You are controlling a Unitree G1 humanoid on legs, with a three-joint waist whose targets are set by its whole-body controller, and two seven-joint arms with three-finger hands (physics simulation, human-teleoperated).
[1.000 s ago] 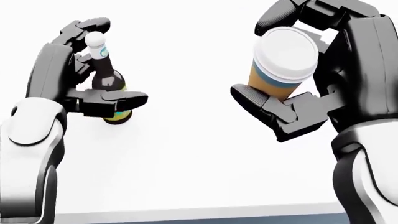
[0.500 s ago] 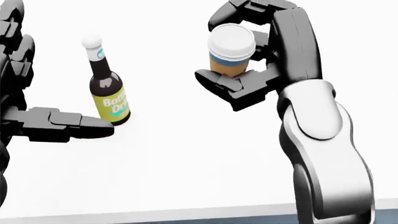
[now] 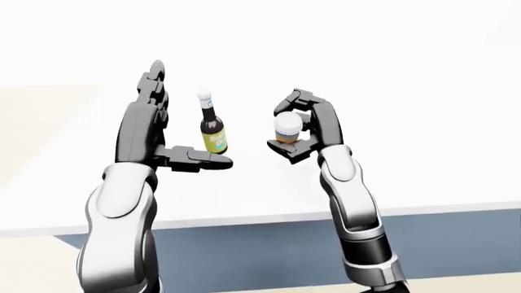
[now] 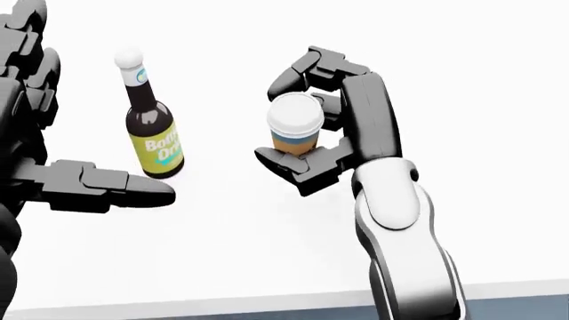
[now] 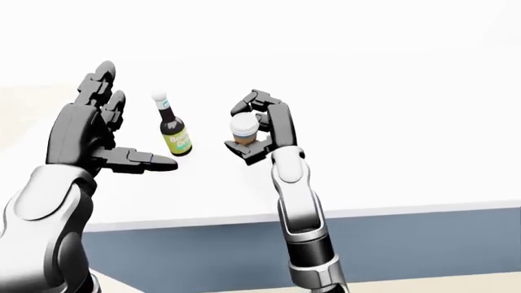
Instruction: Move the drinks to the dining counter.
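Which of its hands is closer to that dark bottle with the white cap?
Left. The open left hand stands right beside the bottle, not gripping it; the right hand is farther right, closed round the coffee cup.

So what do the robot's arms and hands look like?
Both arms have smooth, rounded white shells with black joints between them. The left hand and right hand are all black, built from chunky, blocky segments, with thick jointed fingers. No cables or markings show.

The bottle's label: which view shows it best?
The head view: the bottle is largest there, upright on the white counter, its yellow-green label partly readable above the open left hand's thumb. The left-eye and right-eye views show the whole bottle, but small, the label only a coloured patch.
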